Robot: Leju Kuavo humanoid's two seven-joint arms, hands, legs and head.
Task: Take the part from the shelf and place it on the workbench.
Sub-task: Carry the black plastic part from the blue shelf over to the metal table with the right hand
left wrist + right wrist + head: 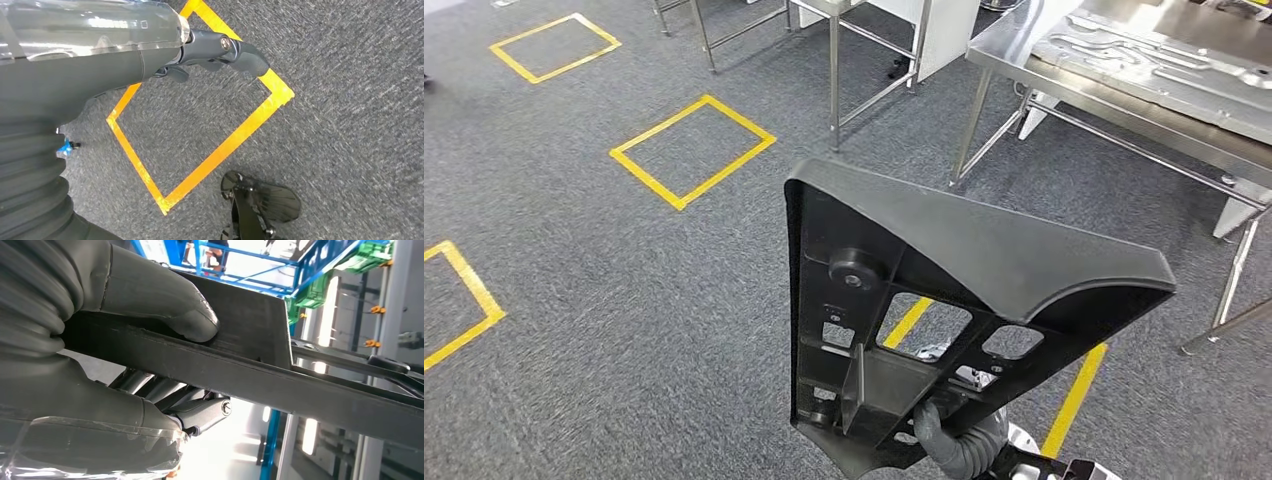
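Right hand (125, 365): thumb and fingers clamped on the narrow lower end of the black part (944, 300), held over the carpet, long axis rising away. Left hand (215, 50): hangs, fingers curled, holding nothing. Table (1064, 75): ahead, right, well apart.

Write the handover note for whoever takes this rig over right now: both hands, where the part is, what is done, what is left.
Right hand: grips the black plastic part at its lower end, thumb pressed on one face and fingers behind; the part is held up above the carpet.
Left hand: holds nothing and hangs over the carpet by a yellow taped square.
Workbench: steel, ahead to the right, with a sheet-metal panel lying on it.
Done: part is in hand.
Left: bring it to the workbench and set it down there.
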